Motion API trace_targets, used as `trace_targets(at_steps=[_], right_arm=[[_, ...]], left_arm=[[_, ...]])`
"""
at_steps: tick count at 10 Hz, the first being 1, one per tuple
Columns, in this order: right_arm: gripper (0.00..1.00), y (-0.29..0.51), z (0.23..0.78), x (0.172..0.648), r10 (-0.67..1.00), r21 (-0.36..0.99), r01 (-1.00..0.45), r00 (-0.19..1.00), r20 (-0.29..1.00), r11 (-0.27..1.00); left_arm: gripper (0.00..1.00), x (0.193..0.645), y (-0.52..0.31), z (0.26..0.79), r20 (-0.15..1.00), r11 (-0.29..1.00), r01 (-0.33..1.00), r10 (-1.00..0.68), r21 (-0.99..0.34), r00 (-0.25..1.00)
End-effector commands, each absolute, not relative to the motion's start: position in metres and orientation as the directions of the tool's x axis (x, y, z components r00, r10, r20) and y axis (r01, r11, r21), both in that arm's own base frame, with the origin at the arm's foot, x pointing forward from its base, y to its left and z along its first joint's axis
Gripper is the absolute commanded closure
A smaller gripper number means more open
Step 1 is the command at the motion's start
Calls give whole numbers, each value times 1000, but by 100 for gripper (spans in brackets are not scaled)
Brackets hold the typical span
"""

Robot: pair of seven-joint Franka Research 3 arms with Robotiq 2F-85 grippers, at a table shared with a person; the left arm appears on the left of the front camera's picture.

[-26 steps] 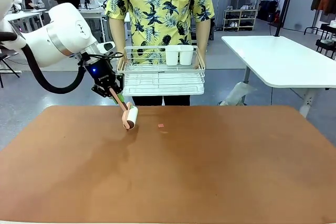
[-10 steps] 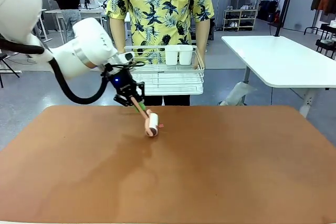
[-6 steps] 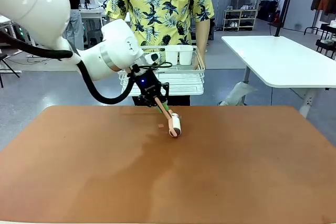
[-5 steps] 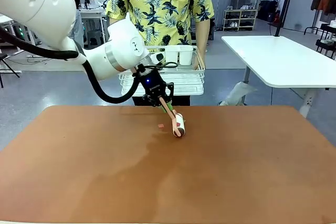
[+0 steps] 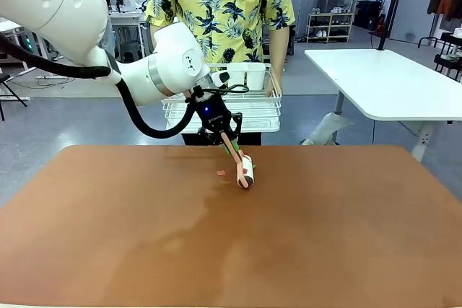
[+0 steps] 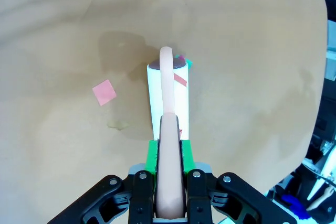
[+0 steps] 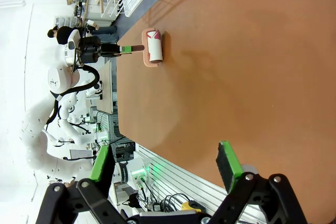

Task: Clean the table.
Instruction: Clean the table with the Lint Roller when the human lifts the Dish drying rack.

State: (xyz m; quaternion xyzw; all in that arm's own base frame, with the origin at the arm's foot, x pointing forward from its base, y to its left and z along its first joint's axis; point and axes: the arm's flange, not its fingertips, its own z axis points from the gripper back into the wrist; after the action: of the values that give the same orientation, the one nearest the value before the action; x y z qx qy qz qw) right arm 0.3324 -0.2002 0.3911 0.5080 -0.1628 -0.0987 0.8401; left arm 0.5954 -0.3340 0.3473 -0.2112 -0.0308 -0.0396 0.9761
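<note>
Reddish-brown tabletop (image 5: 325, 243) fills my front view, with the lint roller (image 5: 246, 172) head resting on it near the far edge, centre. A pink scrap (image 5: 221, 173) lies just beside the roller, not touching. My left gripper (image 5: 229, 142) is clamped on the roller's handle (image 6: 169, 129). My right gripper (image 7: 165, 163) is spread wide, holding nothing. The person at the far side holds a wire basket (image 5: 253, 110) with two white cups (image 5: 246, 76). Gripper print too small to read
</note>
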Motion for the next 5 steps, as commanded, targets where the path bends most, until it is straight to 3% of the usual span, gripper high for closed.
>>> trace_targets(at_steps=[1, 5], right_arm=[[0, -199, 393, 330, -339, 894, -9, 923, 180, 449], [0, -199, 393, 330, -339, 894, -9, 923, 180, 449]], left_arm=[[79, 581, -317, 375, 43, 931, 92, -81, -355, 996], [79, 575, -255, 447, 99, 944, 61, -30, -324, 995]])
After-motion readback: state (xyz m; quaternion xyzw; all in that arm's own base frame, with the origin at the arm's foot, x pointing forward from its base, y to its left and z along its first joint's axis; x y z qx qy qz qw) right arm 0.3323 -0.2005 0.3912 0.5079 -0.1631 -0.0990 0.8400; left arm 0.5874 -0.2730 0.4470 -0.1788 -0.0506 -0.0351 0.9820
